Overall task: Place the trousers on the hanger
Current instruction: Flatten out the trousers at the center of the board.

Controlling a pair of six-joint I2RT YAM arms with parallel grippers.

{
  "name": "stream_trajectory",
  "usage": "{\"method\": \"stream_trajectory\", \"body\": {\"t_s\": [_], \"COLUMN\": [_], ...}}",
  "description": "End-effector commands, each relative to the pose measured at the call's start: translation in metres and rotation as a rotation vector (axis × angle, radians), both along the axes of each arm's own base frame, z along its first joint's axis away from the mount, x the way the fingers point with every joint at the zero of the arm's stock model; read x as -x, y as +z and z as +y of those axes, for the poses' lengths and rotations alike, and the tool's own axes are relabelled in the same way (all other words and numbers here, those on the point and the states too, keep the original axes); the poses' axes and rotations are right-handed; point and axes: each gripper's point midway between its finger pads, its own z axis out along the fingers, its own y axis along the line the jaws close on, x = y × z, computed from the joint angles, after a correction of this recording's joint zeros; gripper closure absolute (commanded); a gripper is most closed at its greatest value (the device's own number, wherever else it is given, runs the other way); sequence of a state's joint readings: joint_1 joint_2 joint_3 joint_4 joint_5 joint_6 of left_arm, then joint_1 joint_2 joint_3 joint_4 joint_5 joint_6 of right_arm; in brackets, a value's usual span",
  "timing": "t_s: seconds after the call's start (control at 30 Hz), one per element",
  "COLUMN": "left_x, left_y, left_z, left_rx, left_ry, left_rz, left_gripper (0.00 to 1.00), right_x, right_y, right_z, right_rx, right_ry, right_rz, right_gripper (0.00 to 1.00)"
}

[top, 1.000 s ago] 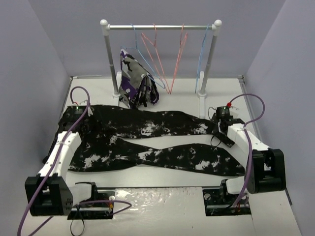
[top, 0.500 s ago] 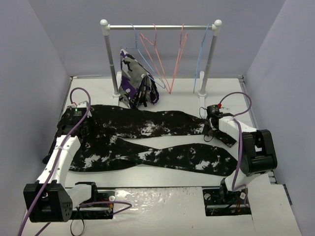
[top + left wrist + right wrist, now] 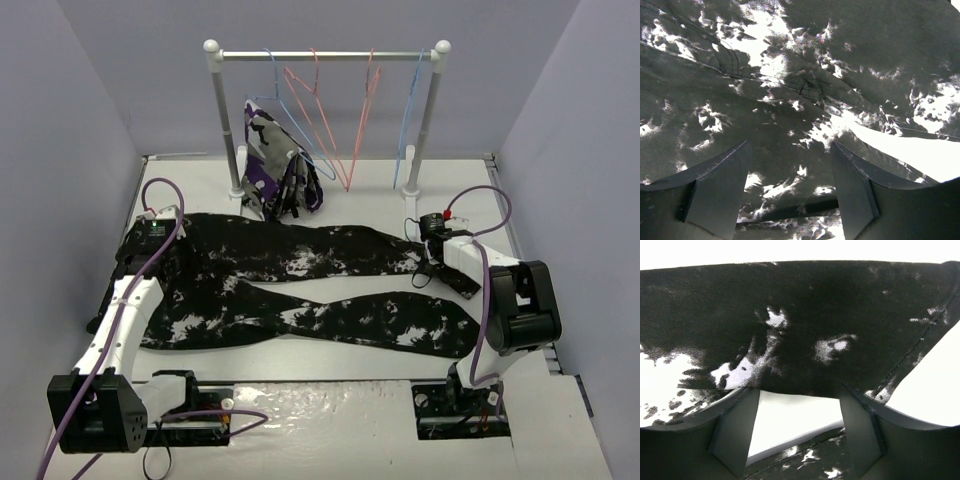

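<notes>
The black, white-splotched trousers (image 3: 300, 285) lie flat on the table, waist at the left and both legs running right. My left gripper (image 3: 152, 240) is over the waist area; in the left wrist view it (image 3: 790, 155) is open, fingers apart well above the fabric (image 3: 790, 85). My right gripper (image 3: 426, 258) is at the end of the far leg; in the right wrist view it (image 3: 800, 392) is open, with the leg hem (image 3: 805, 340) just beyond the fingertips and white table between them. A light-blue hanger (image 3: 409, 115) hangs at the right of the rail.
The rack (image 3: 325, 56) stands at the back with pink-red hangers (image 3: 320, 120). Another light-blue hanger (image 3: 276, 90) hangs at its left end, and a purple, white and black garment (image 3: 275, 165) hangs beneath it. Grey walls close in on both sides.
The right arm has folded in and its gripper has moved slightly left, onto the end of the far leg. The left gripper stays over the waist.
</notes>
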State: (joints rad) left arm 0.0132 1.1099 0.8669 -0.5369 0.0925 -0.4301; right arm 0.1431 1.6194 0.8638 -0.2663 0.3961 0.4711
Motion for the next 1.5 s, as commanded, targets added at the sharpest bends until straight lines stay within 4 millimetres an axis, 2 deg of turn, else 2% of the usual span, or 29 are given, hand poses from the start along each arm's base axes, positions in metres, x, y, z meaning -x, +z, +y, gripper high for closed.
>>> {"method": "stream_trajectory", "body": {"t_s": [0.0, 0.1, 0.3, 0.37, 0.43, 0.47, 0.53, 0.63, 0.73, 0.8, 0.83, 0.9, 1.0, 1.13, 1.2, 1.27, 1.33, 1.47], "left_x": [-0.01, -0.01, -0.01, -0.01, -0.01, -0.01, -0.01, -0.01, -0.011, -0.01, -0.01, -0.009, -0.009, -0.008, -0.007, -0.007, -0.007, -0.007], "left_y": [0.017, 0.017, 0.017, 0.018, 0.018, 0.017, 0.017, 0.016, 0.016, 0.016, 0.016, 0.016, 0.017, 0.017, 0.017, 0.017, 0.017, 0.015], "left_z": [-0.001, -0.001, -0.002, -0.002, -0.002, -0.002, -0.002, -0.002, -0.003, -0.004, -0.003, -0.004, -0.004, -0.004, -0.003, -0.003, -0.003, -0.003], "left_rx": [-0.004, -0.002, 0.001, 0.001, 0.001, 0.001, 0.002, 0.003, 0.005, 0.006, 0.006, 0.005, 0.004, 0.003, 0.003, 0.003, 0.002, 0.002], "left_ry": [-0.011, -0.012, -0.015, -0.015, -0.017, -0.016, -0.016, -0.017, -0.019, -0.023, -0.022, -0.026, -0.026, -0.029, -0.028, -0.028, -0.025, -0.022], "left_rz": [-0.076, -0.08, -0.081, -0.083, -0.083, -0.081, -0.081, -0.078, -0.079, -0.079, -0.078, -0.078, -0.082, -0.085, -0.082, -0.084, -0.081, -0.073], "left_gripper": [0.39, 0.39, 0.39, 0.39, 0.39, 0.39, 0.39, 0.39, 0.39, 0.39, 0.39, 0.39, 0.39, 0.39, 0.39, 0.39, 0.39, 0.39], "right_x": [-0.014, -0.016, -0.02, -0.021, -0.023, -0.024, -0.027, -0.044, -0.074, -0.087, -0.102, -0.114, -0.144, -0.166, -0.171, -0.172, -0.167, -0.158], "right_y": [0.007, 0.007, 0.004, 0.004, 0.008, 0.013, 0.027, 0.065, 0.114, 0.127, 0.137, 0.144, 0.146, 0.147, 0.153, 0.163, 0.169, 0.182], "right_z": [-0.009, -0.01, -0.017, -0.019, -0.019, -0.019, -0.018, -0.014, -0.012, -0.015, -0.018, -0.029, -0.056, -0.081, -0.088, -0.091, -0.093, -0.09], "right_rx": [0.03, 0.027, 0.015, 0.013, 0.012, 0.013, 0.013, 0.011, 0.017, 0.048, 0.065, 0.113, 0.157, 0.152, 0.172, 0.177, 0.18, 0.151], "right_ry": [-0.001, 0.013, 0.019, 0.019, 0.022, 0.024, 0.027, 0.041, 0.057, 0.088, 0.097, 0.11, 0.08, 0.009, -0.016, -0.027, -0.043, -0.06], "right_rz": [-0.027, -0.029, -0.026, -0.024, -0.033, -0.046, -0.073, -0.148, -0.235, -0.207, -0.206, -0.161, -0.144, -0.174, -0.191, -0.214, -0.228, -0.271], "right_gripper": [0.49, 0.53, 0.73, 0.84, 0.99, 1.0, 1.0, 1.0, 1.0, 1.0, 1.0, 0.97, 0.87, 0.57, 0.42, 0.4, 0.34, 0.33]}}
